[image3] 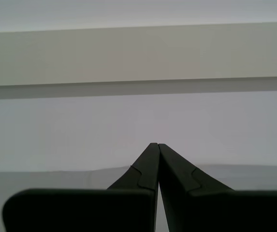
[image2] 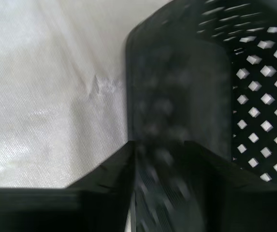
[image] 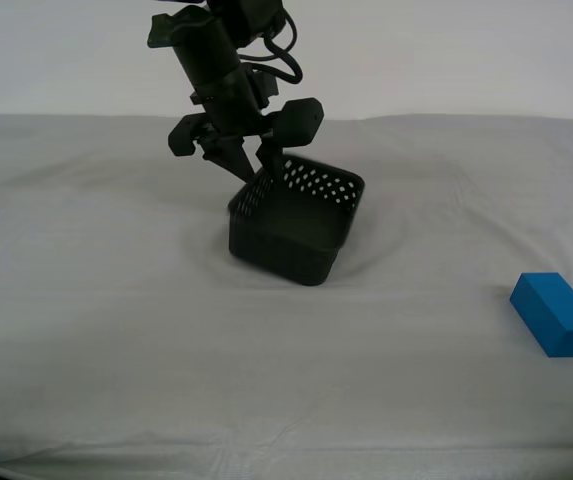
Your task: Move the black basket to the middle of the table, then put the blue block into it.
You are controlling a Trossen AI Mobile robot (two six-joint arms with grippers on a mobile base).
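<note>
My second gripper [image: 251, 170] pinches the perforated square black plastic basket's [image: 296, 240] wall between narrow fingers, tilting it on the cloth-covered worktop [image: 116, 320].

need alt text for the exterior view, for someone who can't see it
My second gripper grips the near-left wall of the black basket, tilting it on the grey-white table near the centre. The blue block lies apart, toward the exterior view's right edge.

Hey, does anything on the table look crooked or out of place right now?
Yes. The black basket sits tilted, one side lifted off the table, because my second gripper pinches its wall. The blue block lies flat, apart.
</note>
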